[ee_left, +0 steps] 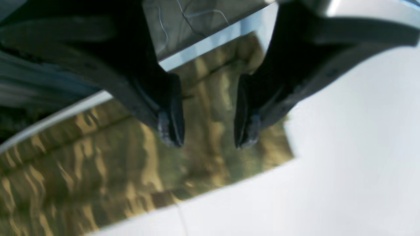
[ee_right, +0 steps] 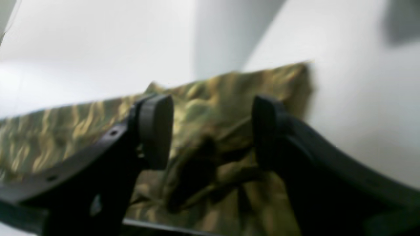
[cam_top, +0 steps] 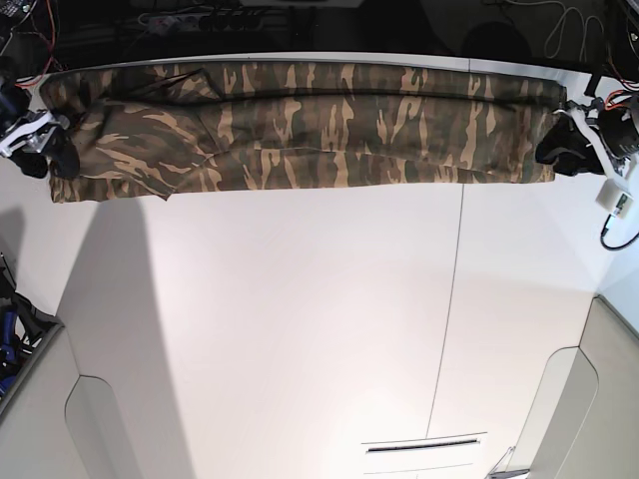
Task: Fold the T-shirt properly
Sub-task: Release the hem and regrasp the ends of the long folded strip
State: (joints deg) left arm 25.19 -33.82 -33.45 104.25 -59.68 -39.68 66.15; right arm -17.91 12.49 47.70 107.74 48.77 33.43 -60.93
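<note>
The camouflage T-shirt (cam_top: 300, 125) lies folded into a long flat strip along the far edge of the white table (cam_top: 300, 329). My left gripper (ee_left: 207, 134) is open and empty, with its fingertips well above the shirt's straight end (ee_left: 98, 164); in the base view it (cam_top: 555, 150) is at the strip's right end. My right gripper (ee_right: 210, 131) is open and empty over the rumpled sleeve end of the shirt (ee_right: 229, 91); in the base view it (cam_top: 48, 155) is at the strip's left end.
The table's far edge (cam_top: 300, 57) runs just behind the shirt, with cables and dark clutter (cam_top: 200, 20) beyond it. A thin seam (cam_top: 449, 329) crosses the tabletop. Grey side panels stand at the lower left (cam_top: 40, 419) and lower right (cam_top: 599, 399).
</note>
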